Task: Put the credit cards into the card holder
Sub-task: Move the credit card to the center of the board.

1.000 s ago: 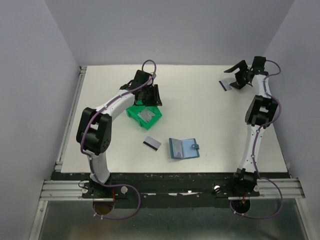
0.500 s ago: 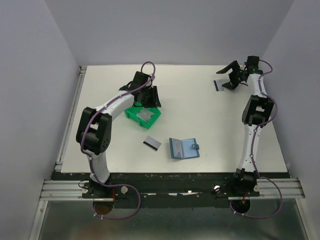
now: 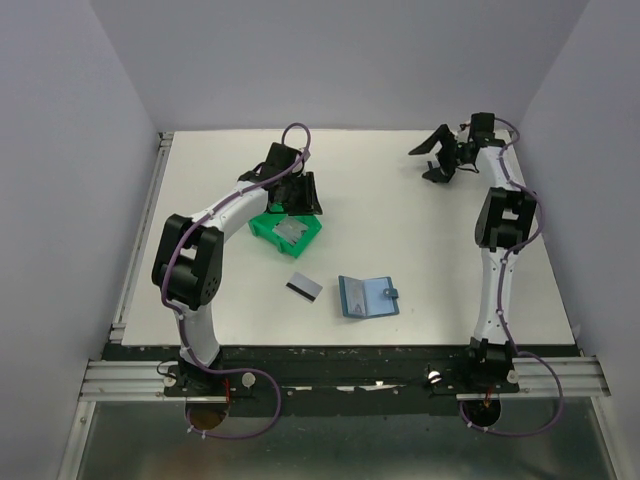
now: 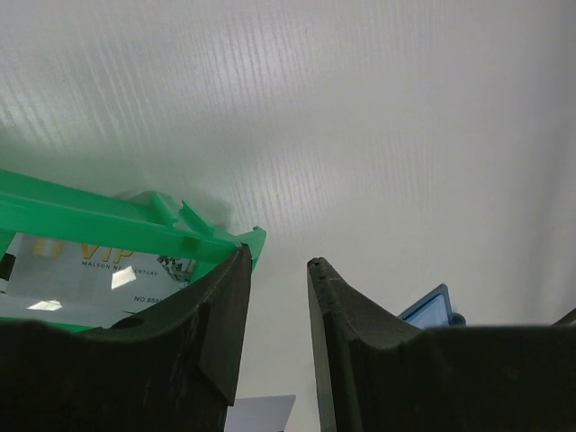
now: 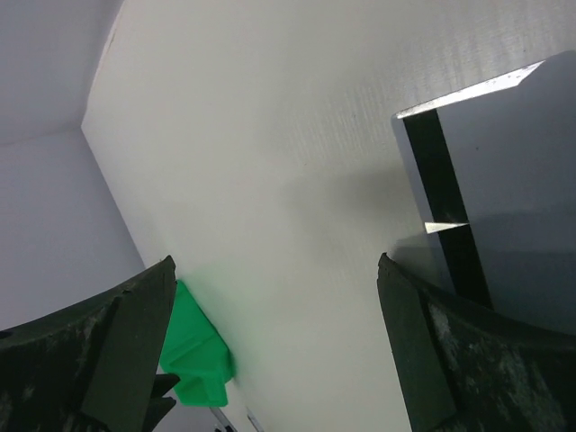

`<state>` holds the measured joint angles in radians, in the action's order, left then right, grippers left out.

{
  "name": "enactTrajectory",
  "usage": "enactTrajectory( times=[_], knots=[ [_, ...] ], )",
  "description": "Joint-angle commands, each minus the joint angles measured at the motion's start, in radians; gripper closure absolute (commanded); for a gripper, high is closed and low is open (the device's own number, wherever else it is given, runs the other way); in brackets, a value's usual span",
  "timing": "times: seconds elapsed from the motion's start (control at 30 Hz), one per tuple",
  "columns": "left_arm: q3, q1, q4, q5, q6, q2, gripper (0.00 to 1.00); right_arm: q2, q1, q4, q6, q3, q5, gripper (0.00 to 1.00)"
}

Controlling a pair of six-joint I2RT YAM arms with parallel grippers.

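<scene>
White table (image 3: 400,230), both arms out over it. Left gripper (image 3: 300,197) hangs at the far rim of the green bin (image 3: 262,226), jaws narrowed to a slit with nothing between them. Right gripper (image 3: 437,158) is low at the far right, jaws spread wide and empty.

Card holder (image 3: 367,296) lies open near the front edge, no card in it that I can make out. Three credit cards:
- bin card (image 3: 292,232), flat inside the bin
- loose card (image 3: 303,288), just left of the holder
- far card (image 5: 486,162), flat on the table by one finger of the right gripper, contact unclear

Step, as I read it: fetching the far card, nothing loaded yet. Next calls for getting an edge off the table so the jaws can close on it, then a carry to the holder.

Against a second ago: right gripper has swung leftward along the far side. The far card has shifted with it and is now hidden from above. Left arm, bin, holder and loose card are unchanged.
</scene>
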<state>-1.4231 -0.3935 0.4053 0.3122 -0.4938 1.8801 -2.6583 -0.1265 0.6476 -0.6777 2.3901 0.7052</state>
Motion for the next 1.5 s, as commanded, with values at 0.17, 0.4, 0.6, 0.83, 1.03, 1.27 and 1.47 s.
enactTrajectory(
  times=[0.17, 0.4, 0.6, 0.83, 1.03, 1.27, 1.47],
  knots=[
    [-0.019, 0.01, 0.006, 0.018, 0.015, -0.036, 0.54, 0.152, -0.076, -0.261, -0.103, -0.083, -0.09, 0.0],
    [-0.027, 0.012, 0.007, 0.024, 0.015, -0.038, 0.54, 0.094, -0.133, -0.168, -0.143, -0.013, -0.229, 0.0],
    [-0.031, 0.013, 0.013, 0.024, 0.023, -0.042, 0.54, 0.018, -0.139, -0.075, -0.143, 0.029, -0.217, 0.0],
    [-0.028, 0.013, 0.012, 0.03, 0.021, -0.036, 0.54, -0.025, -0.133, -0.014, -0.14, 0.05, -0.185, 0.0],
    [-0.023, 0.015, 0.007, 0.034, 0.017, -0.035, 0.54, -0.048, -0.119, -0.005, -0.145, 0.053, -0.147, 0.0],
    [-0.014, 0.015, 0.009, 0.028, 0.02, -0.044, 0.54, -0.072, -0.091, 0.017, -0.125, 0.096, -0.112, 0.16],
    [-0.008, 0.016, 0.009, 0.025, 0.02, -0.047, 0.54, -0.075, -0.09, 0.024, -0.126, 0.106, -0.096, 0.35]
  ],
)
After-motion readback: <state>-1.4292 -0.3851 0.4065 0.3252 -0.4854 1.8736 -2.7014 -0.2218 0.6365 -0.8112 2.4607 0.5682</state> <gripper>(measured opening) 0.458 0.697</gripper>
